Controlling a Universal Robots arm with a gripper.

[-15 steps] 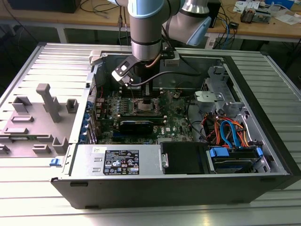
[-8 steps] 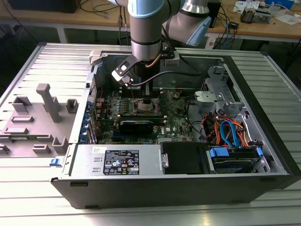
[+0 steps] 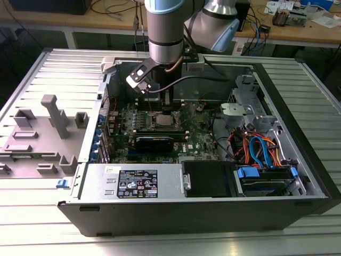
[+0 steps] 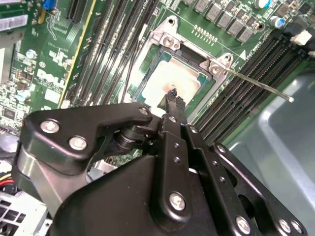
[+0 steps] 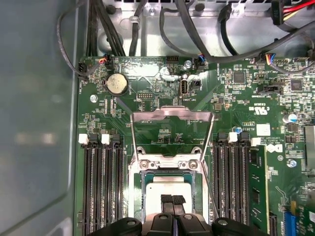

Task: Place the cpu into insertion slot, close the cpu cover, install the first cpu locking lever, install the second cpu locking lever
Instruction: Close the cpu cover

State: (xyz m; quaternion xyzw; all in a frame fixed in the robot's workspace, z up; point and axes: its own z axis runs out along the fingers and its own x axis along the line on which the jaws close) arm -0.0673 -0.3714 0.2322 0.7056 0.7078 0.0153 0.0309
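Note:
The cpu (image 4: 170,73) lies flat inside the insertion slot (image 4: 166,38) on the green board, its silver top (image 5: 170,188) bare. My gripper (image 5: 172,200) is shut, with both black fingertips pressed together and resting on the chip's near edge (image 4: 172,97). The cpu cover (image 5: 172,114) is swung open, standing up behind the slot's hinge bracket (image 5: 170,160). One thin locking lever (image 4: 258,84) sticks out sideways, unhooked. In the exterior view the gripper (image 3: 162,112) hangs over the cpu (image 3: 164,120) in the middle of the open computer case.
Long black memory slots (image 5: 101,187) flank the socket on both sides (image 5: 236,182). Black cables (image 5: 187,29) run along the case wall behind the board. A drive bay with blue and orange cables (image 3: 261,152) and a power supply (image 3: 133,184) fill the case's nearer part.

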